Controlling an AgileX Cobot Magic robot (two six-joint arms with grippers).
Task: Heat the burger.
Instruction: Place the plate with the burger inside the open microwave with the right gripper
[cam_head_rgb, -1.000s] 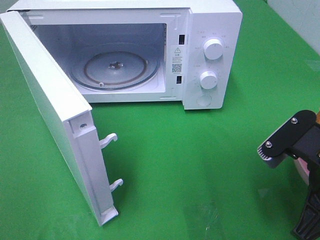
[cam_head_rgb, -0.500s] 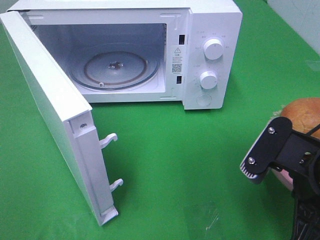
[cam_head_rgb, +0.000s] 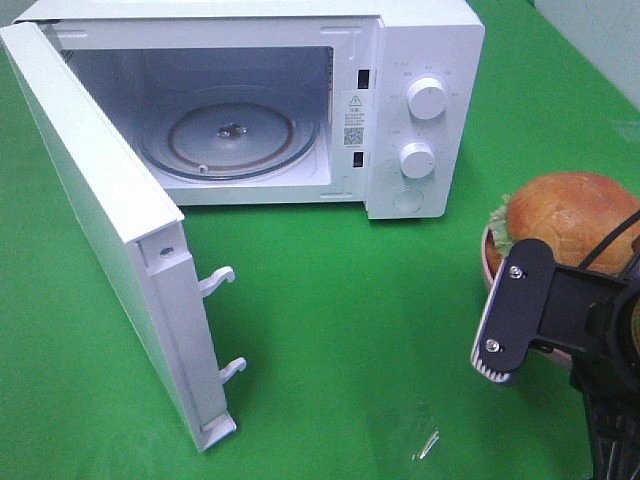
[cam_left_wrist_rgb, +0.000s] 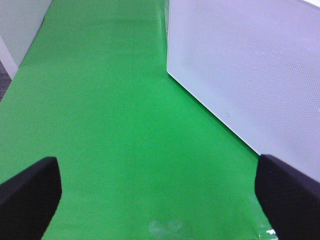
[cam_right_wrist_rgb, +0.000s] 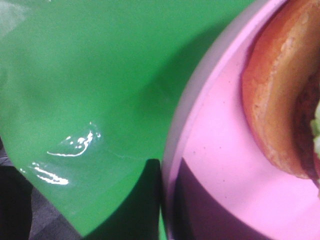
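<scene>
The burger (cam_head_rgb: 572, 208), with a golden-brown bun and a green lettuce edge, sits on a pink plate (cam_head_rgb: 488, 258) at the right of the green table. My right gripper (cam_head_rgb: 556, 335) is at the plate's near rim and appears shut on it. The right wrist view shows the plate (cam_right_wrist_rgb: 225, 165) and the burger's bottom bun (cam_right_wrist_rgb: 280, 100) very close, with a dark finger (cam_right_wrist_rgb: 152, 200) at the rim. My left gripper (cam_left_wrist_rgb: 160, 200) is open and empty over bare green cloth, and is out of the high view.
The white microwave (cam_head_rgb: 420, 60) stands at the back with its door (cam_head_rgb: 100, 220) swung open to the left and a glass turntable (cam_head_rgb: 230, 135) inside. The door's outer face (cam_left_wrist_rgb: 250, 65) shows beside the left gripper. Green cloth lies between microwave and plate.
My right arm has moved left and toward the microwave. The plate and burger came with it and rose into view at the right edge.
</scene>
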